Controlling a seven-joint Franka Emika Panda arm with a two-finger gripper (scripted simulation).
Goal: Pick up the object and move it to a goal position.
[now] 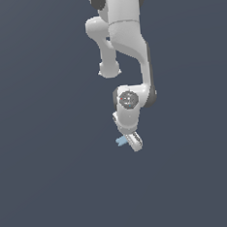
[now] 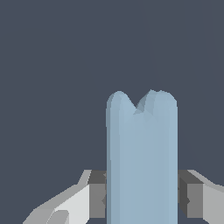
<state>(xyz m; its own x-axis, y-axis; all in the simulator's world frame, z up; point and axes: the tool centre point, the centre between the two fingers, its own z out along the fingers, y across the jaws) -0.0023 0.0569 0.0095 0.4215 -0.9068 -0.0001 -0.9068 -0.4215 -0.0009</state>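
Light-blue and flat-sided, the bar [image 2: 142,157] fills the lower centre of the wrist view, running from the bottom edge of the frame up to about mid-height. Its far end is notched, with two rounded lobes either side of a shallow dip. Grey finger pads [image 2: 97,194] sit against both long sides of the bar, one at the lower left and one at the lower right of the frame, with no gap seen on either side; the gripper [image 2: 142,197] is clamped on the bar. White finger housings slope away outward behind the pads. Beyond the bar lies only a plain dark blue-grey ground [image 2: 52,65], unmarked.

Exterior view: the gripper [image 1: 132,142] appears just below the centre of the frame, pointing downward and tilted slightly. A short length of the bar [image 1: 121,141] juts out from it toward the exterior view's left. Whether the bar touches the ground or is clear of it cannot be told. Above, the white arm [image 1: 126,41] rises through a wrist joint with a dark round cap to the upper centre of the frame, where it leaves the picture. The same dark ground [image 1: 44,189] surrounds everything.
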